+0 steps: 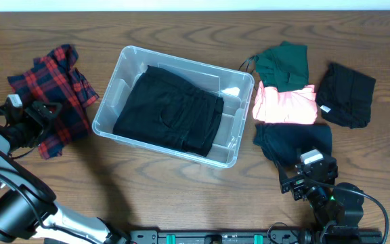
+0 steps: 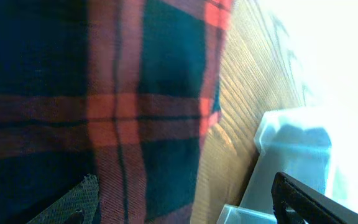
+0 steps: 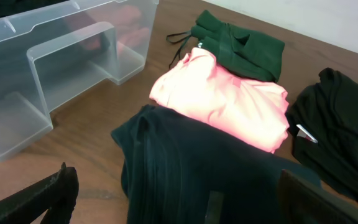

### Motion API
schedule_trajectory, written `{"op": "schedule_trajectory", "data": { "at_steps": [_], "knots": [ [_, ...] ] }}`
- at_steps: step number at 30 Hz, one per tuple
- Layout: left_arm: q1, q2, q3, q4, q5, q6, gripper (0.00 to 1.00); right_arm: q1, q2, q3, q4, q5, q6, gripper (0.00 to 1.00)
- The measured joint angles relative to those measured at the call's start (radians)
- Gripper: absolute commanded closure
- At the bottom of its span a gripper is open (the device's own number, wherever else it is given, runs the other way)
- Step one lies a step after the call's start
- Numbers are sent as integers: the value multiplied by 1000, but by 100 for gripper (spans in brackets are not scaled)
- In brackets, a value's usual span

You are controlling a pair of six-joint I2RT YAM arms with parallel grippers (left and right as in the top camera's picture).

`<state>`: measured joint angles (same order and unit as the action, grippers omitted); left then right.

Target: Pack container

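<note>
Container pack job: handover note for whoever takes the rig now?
Left pincer: open, over the plaid shirt, left of the container.
Right pincer: open, over the dark garment, right of it.
Done: one folded black garment lies in the container.
To pack: plaid shirt, dark garment, pink top, green garment, loose black garment, all on the table.

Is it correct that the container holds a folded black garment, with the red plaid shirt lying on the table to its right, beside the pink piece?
Not quite. The overhead view shows the red plaid shirt left of the container, away from the pink piece, which lies on its right. The container does hold a folded black garment.
</note>
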<state>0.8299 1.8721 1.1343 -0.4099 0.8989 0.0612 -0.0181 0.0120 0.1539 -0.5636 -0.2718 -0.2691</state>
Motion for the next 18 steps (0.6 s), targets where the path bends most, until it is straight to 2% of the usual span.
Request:
{"op": "schedule_trajectory", "data": {
  "at_steps": [3,5,12,18],
  "knots": [
    [7,-34,-3,2,17,60,9,0,0,0,0,0,0,1],
    [23,-73,-7,25,-5,71,4,0,0,0,0,0,0,1],
    [105,-149,-7,106,-274,20,2,0,0,0,0,0,0,1],
    [109,-92,-7,184,-369,13,1,0,0,0,0,0,0,1]
  ]
}}
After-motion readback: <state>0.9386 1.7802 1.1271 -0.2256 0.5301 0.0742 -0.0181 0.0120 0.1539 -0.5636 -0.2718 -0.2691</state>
